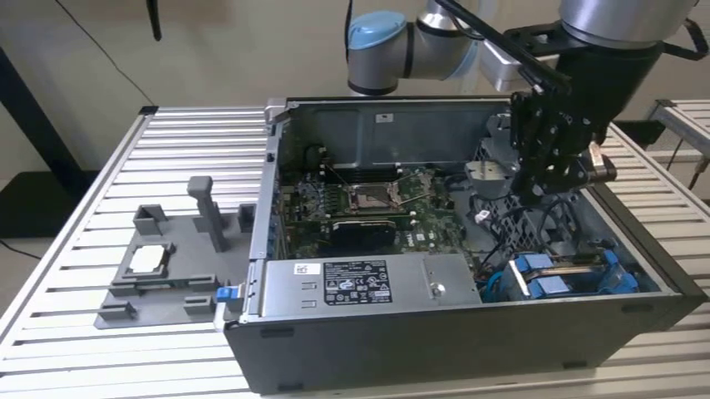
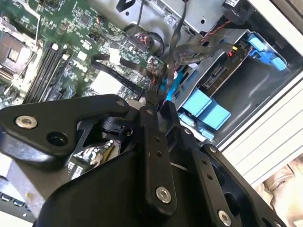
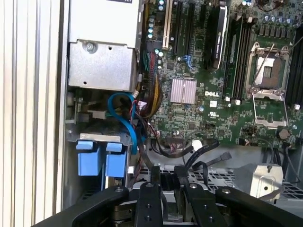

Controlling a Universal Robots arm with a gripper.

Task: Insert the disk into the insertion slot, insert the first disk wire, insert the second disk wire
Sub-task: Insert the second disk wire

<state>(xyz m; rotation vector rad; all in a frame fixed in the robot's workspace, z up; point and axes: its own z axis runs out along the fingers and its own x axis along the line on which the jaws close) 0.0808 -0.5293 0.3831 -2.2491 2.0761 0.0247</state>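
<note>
Gripper point(image 3: 169, 182) over open PC case point(image 1: 444, 349), approx 2 o'clock in exterior view | jaws still closing on end of black wire point(image 3: 147, 161) | disk point(image 1: 571, 268) sits in insertion slot point(image 2: 258, 90), 4 o'clock — keep connector square w/ port, clear of blue cable point(image 3: 125, 118)

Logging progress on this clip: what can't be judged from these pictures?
1. Exterior view: whether a drive sits in the drive bay; blue tabs cover it.
2. Second wrist view: where the cables end; the gripper hides them.
3. First wrist view: the rest of the bay, blocked by the gripper.
</note>
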